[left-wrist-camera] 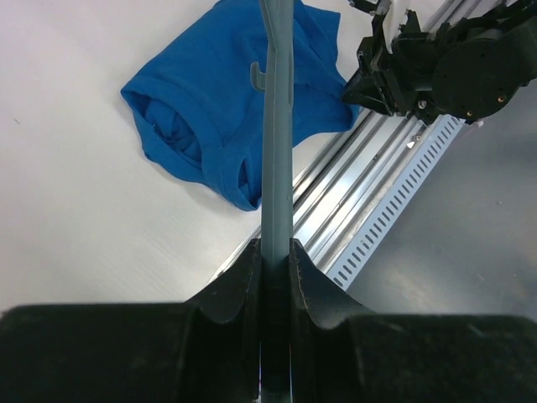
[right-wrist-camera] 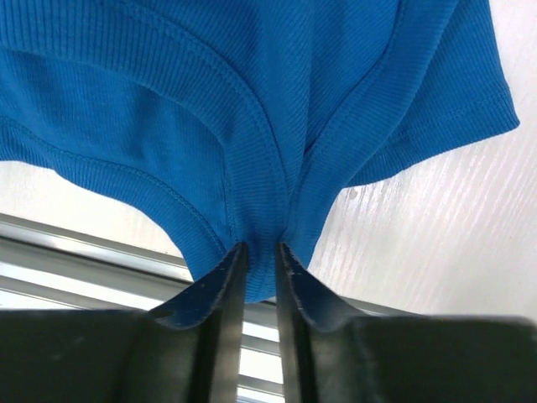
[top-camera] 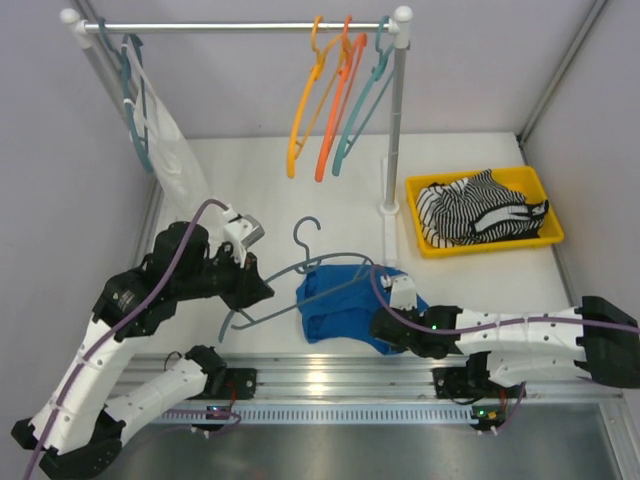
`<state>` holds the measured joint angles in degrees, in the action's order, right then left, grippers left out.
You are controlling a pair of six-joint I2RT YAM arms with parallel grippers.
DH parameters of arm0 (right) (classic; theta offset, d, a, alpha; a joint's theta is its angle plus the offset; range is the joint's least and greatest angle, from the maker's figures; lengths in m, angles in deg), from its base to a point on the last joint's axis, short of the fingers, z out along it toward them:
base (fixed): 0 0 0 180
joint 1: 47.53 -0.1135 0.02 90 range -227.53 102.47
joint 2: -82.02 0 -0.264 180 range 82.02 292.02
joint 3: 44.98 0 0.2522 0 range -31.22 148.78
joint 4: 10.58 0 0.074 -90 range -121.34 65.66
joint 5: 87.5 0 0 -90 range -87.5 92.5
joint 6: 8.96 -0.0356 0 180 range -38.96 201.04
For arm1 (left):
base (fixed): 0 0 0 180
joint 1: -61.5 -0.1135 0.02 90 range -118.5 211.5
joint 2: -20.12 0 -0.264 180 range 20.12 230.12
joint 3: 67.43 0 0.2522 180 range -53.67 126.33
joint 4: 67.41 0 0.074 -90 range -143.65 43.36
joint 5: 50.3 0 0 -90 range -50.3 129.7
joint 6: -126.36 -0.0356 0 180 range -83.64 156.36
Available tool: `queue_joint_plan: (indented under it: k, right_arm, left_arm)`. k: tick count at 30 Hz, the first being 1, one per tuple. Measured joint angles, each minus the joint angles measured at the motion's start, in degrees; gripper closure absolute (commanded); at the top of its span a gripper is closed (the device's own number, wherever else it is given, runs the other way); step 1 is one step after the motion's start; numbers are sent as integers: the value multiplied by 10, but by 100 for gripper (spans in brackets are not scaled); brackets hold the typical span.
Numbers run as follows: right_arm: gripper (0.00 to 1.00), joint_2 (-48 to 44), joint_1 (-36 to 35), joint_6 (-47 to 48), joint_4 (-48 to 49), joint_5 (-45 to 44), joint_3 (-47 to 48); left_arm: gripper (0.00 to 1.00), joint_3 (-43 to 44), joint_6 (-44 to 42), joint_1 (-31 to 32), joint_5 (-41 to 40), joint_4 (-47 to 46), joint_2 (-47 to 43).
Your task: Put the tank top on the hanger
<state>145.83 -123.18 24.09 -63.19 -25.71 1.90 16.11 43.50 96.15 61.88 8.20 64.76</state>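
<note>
The royal-blue tank top point(top-camera: 340, 305) lies bunched on the white table near the front edge. The slate-teal hanger point(top-camera: 300, 268) is held above it, hook pointing away from me. My left gripper point(top-camera: 258, 290) is shut on the hanger's left arm; in the left wrist view the hanger bar point(left-wrist-camera: 276, 151) runs from between the jaws out over the tank top point(left-wrist-camera: 210, 109). My right gripper point(top-camera: 385, 330) is closing on the tank top's edge; in the right wrist view the blue fabric point(right-wrist-camera: 268, 126) is between the jaws.
A yellow tray point(top-camera: 425, 190) at the right holds a black-and-white striped garment point(top-camera: 480, 210). A clothes rail point(top-camera: 240, 27) at the back carries orange and teal hangers point(top-camera: 335, 95) and a white garment point(top-camera: 170, 140). The rail's post point(top-camera: 395, 130) stands just behind the tank top.
</note>
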Motion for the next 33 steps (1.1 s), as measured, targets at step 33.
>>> queue_joint_plan:
  k: [33]
  right_arm:
    - [100, -131, 102, 57, -15, 9, -12]
  left_arm:
    - [100, -26, -2, 110, 12, 10, 87]
